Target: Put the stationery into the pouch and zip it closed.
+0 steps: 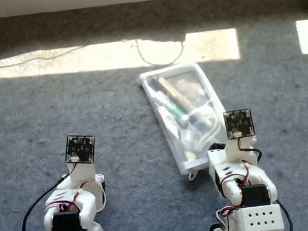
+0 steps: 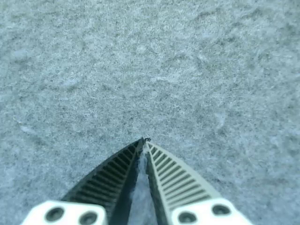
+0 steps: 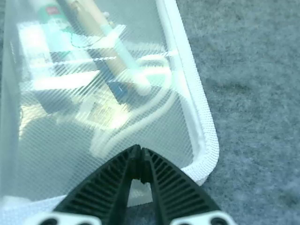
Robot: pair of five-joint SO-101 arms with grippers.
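The clear mesh pouch (image 1: pixel 173 142) lies flat on the grey carpet (image 1: pixel 53 108). It sits in front of the right arm (image 1: pixel 245 189), with one short end close to that arm and the other end pointing away. The far end reaches up to a bright strip of sunlight (image 1: pixel 75 60).

The stationery is inside the pouch. From the high view there is a green and white pen (image 1: pixel 173 107) and a long tan stick (image 1: pixel 173 89) like a pencil. The right wrist view shows the tan stick (image 3: pixel 93 23) lying beside the green and white pen (image 3: pixel 47 11), with a small blue bit (image 3: pixel 119 91) next to them. A thin white loop (image 3: pixel 140 117) curls under the mesh. The pouch has a white rim (image 3: pixel 187 70) that bends round at the corner. A small white loop (image 1: pixel 193 175) sticks out from the near end of the pouch. I cannot tell if the zip is closed.

The right gripper (image 3: pixel 140 149) is closed, with its tips pressed together and nothing between them. It is over the pouch's near corner, and I cannot tell if it touches the mesh.

The left gripper (image 2: pixel 144 140) is closed too and holds nothing. It is over bare carpet, well apart from the pouch. The left arm (image 1: pixel 75 210) is beside the right arm.

A thin dark shadow (image 1: pixel 156 56) lies on the carpet behind the pouch
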